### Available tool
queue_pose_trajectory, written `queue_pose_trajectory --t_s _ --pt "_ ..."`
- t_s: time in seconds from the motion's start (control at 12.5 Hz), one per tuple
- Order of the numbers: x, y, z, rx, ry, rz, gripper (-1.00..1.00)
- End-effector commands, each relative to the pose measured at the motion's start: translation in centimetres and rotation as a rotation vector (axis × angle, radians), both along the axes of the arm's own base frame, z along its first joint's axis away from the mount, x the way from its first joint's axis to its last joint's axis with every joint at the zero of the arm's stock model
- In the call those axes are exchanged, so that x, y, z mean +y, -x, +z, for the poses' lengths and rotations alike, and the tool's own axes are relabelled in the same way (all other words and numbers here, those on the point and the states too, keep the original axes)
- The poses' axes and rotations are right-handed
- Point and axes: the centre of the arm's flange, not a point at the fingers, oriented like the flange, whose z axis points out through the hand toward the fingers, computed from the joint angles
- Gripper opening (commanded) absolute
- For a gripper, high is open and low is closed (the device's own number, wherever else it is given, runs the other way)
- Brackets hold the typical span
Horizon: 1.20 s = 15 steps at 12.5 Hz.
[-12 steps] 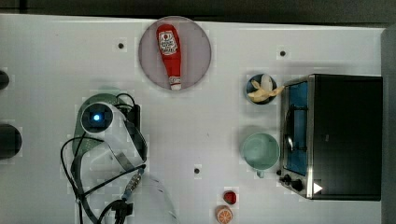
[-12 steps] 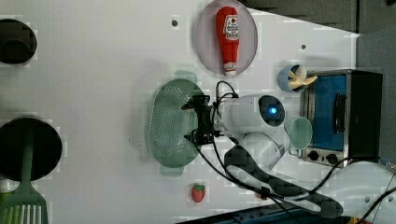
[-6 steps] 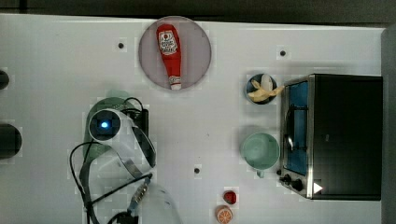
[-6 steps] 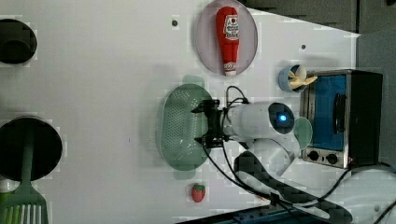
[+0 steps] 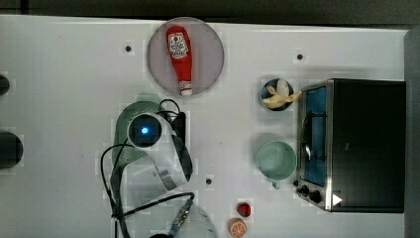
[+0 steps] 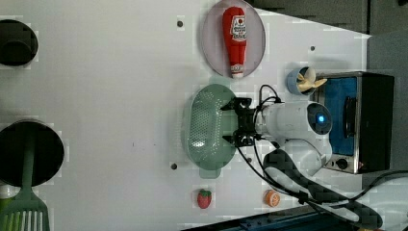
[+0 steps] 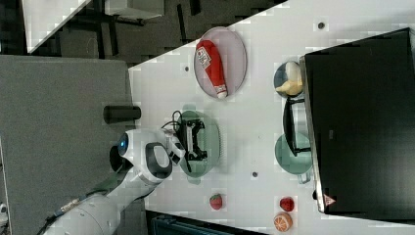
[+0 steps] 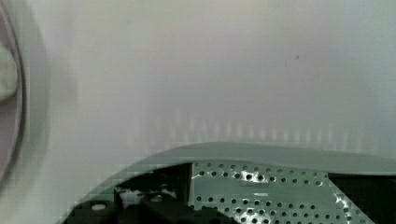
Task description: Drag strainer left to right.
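Claw [image 6: 230, 124]: fingers spread wide inside the strainer [image 6: 207, 127], apparently gripping nothing; contact with the bowl cannot be judged. Strainer: on the white counter [image 6: 110, 82], in the left view's middle, just below the plate [image 6: 211, 43] bearing a ketchup bottle [image 6: 234, 38]. Farther toward the left view's right: mint cup [image 5: 275, 160], then toaster oven [image 5: 364, 144].

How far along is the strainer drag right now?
Underway: the open pincer is hooked inside the strainer, pulling on its wall. Left to do: the strainer sits below the ketchup plate in the top view, with bare table between it and the cup.
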Motion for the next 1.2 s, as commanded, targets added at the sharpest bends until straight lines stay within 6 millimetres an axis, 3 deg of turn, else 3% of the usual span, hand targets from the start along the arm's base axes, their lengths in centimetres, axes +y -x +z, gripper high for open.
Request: queue_pose_trajectory --t_s 0.08,0.56,1.2 --pt "-6.0 -1.0 -0.5 0.022 0.018 0.0 1.0" --pt "-13.4 -1.5 -0.5 0.014 0.042 -0.036 1.0" --pt "-21.1 -1.4 -0.6 0.0 0.067 0.014 1.0"
